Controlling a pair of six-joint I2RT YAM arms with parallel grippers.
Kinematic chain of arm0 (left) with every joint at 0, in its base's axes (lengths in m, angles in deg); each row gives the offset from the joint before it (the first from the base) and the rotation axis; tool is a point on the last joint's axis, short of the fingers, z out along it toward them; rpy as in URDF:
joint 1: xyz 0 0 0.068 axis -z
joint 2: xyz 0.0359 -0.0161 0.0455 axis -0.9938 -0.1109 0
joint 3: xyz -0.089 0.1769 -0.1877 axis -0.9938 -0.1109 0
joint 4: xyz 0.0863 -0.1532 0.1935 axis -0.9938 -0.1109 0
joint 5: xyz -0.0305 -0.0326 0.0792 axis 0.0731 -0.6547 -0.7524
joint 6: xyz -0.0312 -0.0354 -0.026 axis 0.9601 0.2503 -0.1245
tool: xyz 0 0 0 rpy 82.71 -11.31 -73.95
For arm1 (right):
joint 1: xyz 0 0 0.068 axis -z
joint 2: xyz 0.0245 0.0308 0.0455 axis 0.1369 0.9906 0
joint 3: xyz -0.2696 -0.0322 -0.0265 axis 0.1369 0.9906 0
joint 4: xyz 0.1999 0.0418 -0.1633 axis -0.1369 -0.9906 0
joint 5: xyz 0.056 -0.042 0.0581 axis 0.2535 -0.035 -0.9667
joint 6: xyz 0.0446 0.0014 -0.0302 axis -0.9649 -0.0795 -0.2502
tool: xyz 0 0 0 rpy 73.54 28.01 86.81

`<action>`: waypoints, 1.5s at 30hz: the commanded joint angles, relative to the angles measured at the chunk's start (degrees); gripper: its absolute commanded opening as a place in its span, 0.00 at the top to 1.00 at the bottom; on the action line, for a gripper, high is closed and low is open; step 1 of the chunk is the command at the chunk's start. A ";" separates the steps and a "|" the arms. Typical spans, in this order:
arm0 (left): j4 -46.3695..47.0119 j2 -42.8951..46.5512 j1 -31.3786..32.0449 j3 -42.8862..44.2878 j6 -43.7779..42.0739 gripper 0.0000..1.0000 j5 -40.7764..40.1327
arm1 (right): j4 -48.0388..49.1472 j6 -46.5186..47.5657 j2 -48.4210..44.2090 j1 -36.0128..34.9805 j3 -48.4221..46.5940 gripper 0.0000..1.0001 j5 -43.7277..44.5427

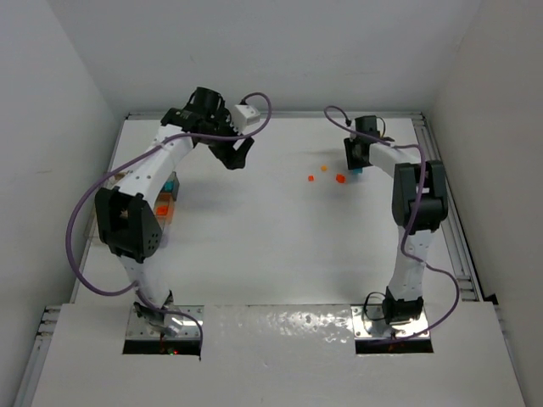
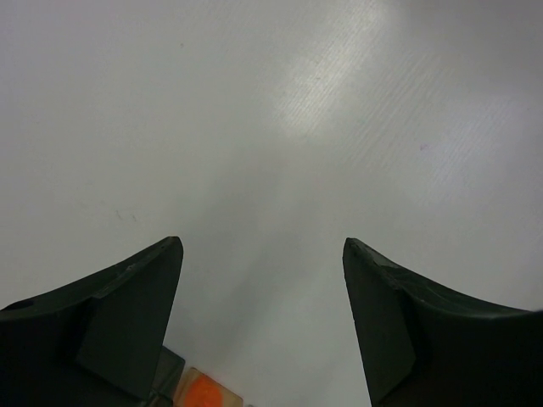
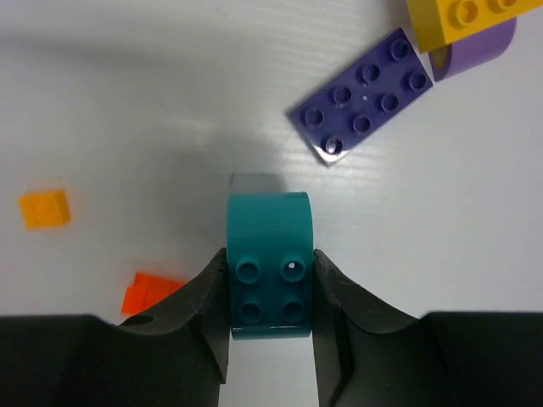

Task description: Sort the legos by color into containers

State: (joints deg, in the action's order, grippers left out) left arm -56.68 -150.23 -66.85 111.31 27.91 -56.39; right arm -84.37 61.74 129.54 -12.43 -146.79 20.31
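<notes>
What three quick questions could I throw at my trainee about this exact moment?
1. True or false: the left gripper holds a lego.
2. Which colour is the brick pinched by the right gripper? A orange, B teal, C yellow.
3. Fill in: the eight-stud plate lying beyond it is ____.
Key: 1 false; 2 B; 3 purple.

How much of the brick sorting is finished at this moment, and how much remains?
Done: the tray at the left holds some orange and teal pieces. In hand: the right tool grips a teal brick; the left tool is open and empty. Left: orange bricks, a purple plate and a yellow brick lie loose, not yet sorted.
</notes>
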 commanded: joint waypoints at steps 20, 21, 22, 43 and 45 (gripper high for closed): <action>-13.76 10.79 -0.52 -4.08 -24.95 0.18 21.92 | 19.74 13.15 -27.46 -25.49 15.56 1.00 -45.76; -13.32 10.79 -0.34 -4.17 -24.95 0.18 23.49 | 19.92 14.55 -27.89 -26.98 16.09 1.00 -45.76; -13.40 10.71 -0.34 -4.26 -25.03 0.18 24.21 | 19.92 14.57 -28.07 -27.60 16.44 1.00 -45.67; -14.81 9.30 1.77 -6.02 -33.74 0.29 32.65 | 26.34 16.68 -33.96 -32.62 21.90 1.00 -44.88; -14.02 9.30 1.94 -5.93 -32.86 0.38 32.91 | 26.60 16.68 -33.88 -33.06 21.81 1.00 -44.71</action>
State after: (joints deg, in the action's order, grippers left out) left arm -72.46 -142.15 -65.87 103.80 -4.85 -26.07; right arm -61.07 76.89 97.17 -44.40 -125.09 -23.69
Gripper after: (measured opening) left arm 0.649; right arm 0.355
